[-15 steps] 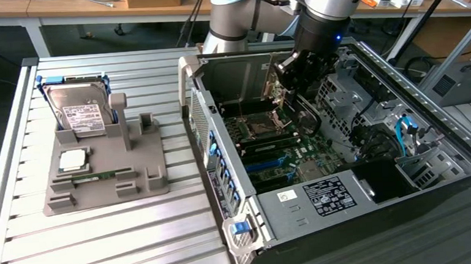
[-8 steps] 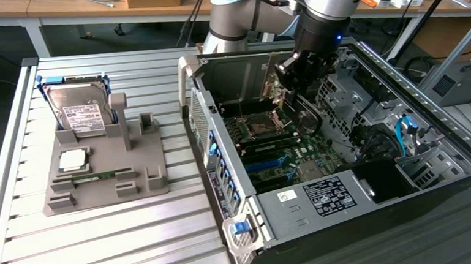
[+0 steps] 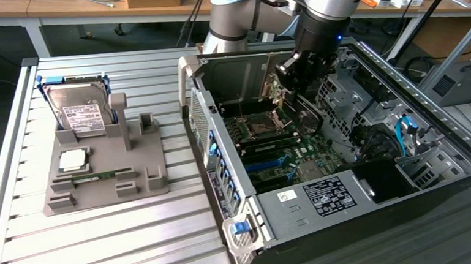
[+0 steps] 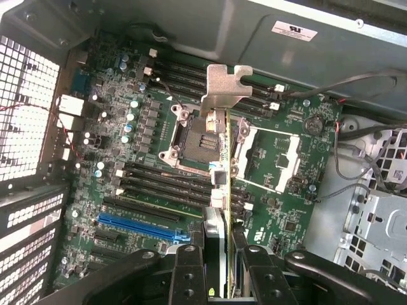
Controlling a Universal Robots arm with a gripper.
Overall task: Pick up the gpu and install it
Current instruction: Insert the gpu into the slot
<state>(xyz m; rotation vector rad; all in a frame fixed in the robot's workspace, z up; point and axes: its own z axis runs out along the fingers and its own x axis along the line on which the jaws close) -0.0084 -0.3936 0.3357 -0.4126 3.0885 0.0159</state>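
Observation:
My gripper [image 3: 297, 73] hangs inside the open computer case [image 3: 250, 229], above the motherboard [image 3: 261, 146]. It is shut on the gpu [image 3: 298, 111], a thin dark card held on edge. In the wrist view the gpu [image 4: 220, 159] runs edge-on away from the gripper [image 4: 219, 257], its silver bracket [image 4: 226, 86] at the far end. The card floats over the CPU socket [image 4: 191, 136], apart from the board. A long blue slot [image 4: 140, 225] lies off to one side of the card.
On the exterior view's left, a grey holder [image 3: 148, 174] carries a hard drive [image 3: 83, 114], a processor [image 3: 73, 159] and a green memory stick [image 3: 99, 175] on a slatted metal table [image 3: 103, 244]. Drive cages and blue cables [image 3: 404, 134] fill the case's right side.

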